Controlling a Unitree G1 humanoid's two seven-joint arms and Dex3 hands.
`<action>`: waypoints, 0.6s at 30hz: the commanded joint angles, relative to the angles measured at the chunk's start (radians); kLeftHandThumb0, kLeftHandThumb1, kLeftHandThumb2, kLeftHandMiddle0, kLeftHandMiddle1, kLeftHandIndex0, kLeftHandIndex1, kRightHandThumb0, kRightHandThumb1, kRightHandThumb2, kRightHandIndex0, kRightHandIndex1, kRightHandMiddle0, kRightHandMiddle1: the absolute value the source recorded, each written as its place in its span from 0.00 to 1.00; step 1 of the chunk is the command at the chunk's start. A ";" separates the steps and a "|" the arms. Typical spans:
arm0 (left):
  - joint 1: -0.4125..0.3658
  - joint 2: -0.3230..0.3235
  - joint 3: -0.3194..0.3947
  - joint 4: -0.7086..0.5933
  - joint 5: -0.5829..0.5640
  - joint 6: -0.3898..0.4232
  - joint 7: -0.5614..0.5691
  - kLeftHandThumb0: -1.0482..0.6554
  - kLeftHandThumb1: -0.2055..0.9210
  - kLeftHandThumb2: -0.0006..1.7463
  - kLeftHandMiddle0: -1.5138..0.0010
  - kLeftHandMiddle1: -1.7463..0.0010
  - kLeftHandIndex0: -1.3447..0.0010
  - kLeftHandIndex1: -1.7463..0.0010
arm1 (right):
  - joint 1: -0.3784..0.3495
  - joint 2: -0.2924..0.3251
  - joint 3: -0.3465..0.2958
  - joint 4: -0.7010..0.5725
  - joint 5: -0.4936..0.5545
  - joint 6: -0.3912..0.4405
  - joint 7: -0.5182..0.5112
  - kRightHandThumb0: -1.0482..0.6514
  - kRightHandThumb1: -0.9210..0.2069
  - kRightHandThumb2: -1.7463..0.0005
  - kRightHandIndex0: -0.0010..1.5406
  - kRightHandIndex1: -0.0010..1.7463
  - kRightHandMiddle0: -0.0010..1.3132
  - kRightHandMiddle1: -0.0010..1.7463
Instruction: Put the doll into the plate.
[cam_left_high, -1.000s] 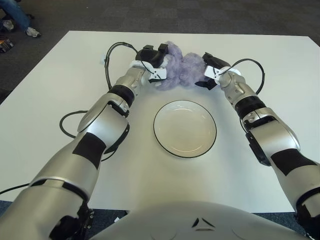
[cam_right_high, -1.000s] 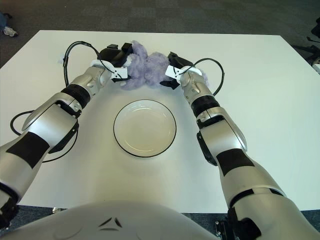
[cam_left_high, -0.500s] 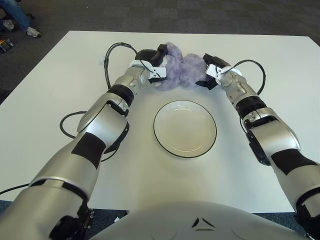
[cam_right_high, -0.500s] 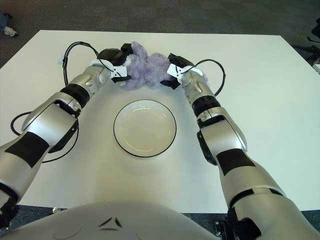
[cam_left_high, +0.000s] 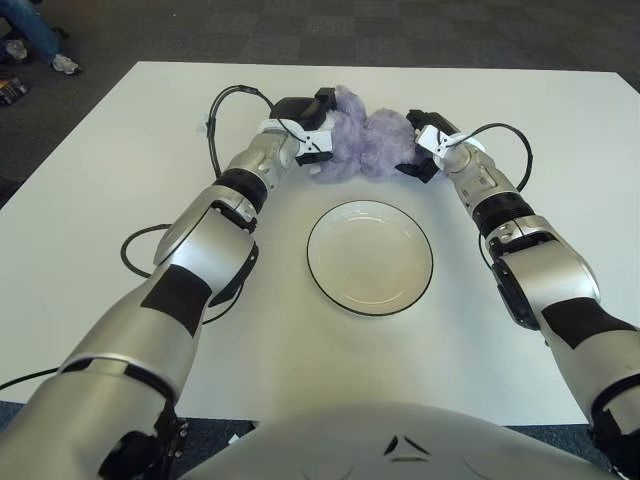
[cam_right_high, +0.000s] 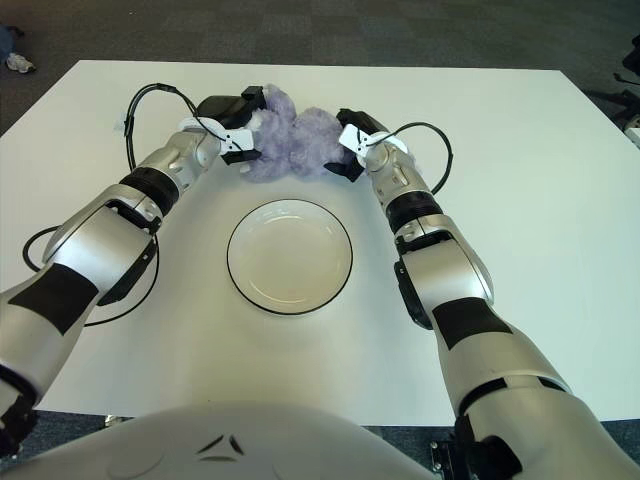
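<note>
Partly hidden doll (cam_left_high: 358, 133), left robot hand (cam_left_high: 306, 122), right robot hand (cam_left_high: 420, 148) clamping.

No legible text, label or number on anything.

Both arms stretched forward, left hand (cam_left_high: 305, 125) and right hand (cam_left_high: 423, 150) turned inward, facing each other

From my remote station: a white surface (cam_left_high: 120, 150) stands on dark grey carpet (cam_left_high: 420, 30); a person's jeans-clad leg and sneaker (cam_left_high: 40, 45) show at the far left corner.
</note>
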 joint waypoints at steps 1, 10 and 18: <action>0.036 -0.002 0.009 0.009 -0.004 -0.013 0.030 0.61 0.19 0.87 0.34 0.27 0.49 0.00 | 0.000 -0.002 -0.015 -0.001 0.022 -0.026 -0.003 0.62 0.88 0.09 0.65 0.73 0.60 1.00; 0.054 0.003 0.035 0.002 -0.029 -0.035 0.079 0.61 0.07 0.97 0.33 0.18 0.43 0.00 | 0.023 -0.009 -0.042 -0.032 0.046 -0.051 -0.004 0.62 0.89 0.08 0.66 0.73 0.60 1.00; 0.066 0.002 0.062 -0.003 -0.046 -0.052 0.124 0.62 0.07 1.00 0.36 0.11 0.43 0.00 | 0.032 -0.011 -0.048 -0.043 0.043 -0.067 -0.030 0.62 0.91 0.04 0.64 0.83 0.57 1.00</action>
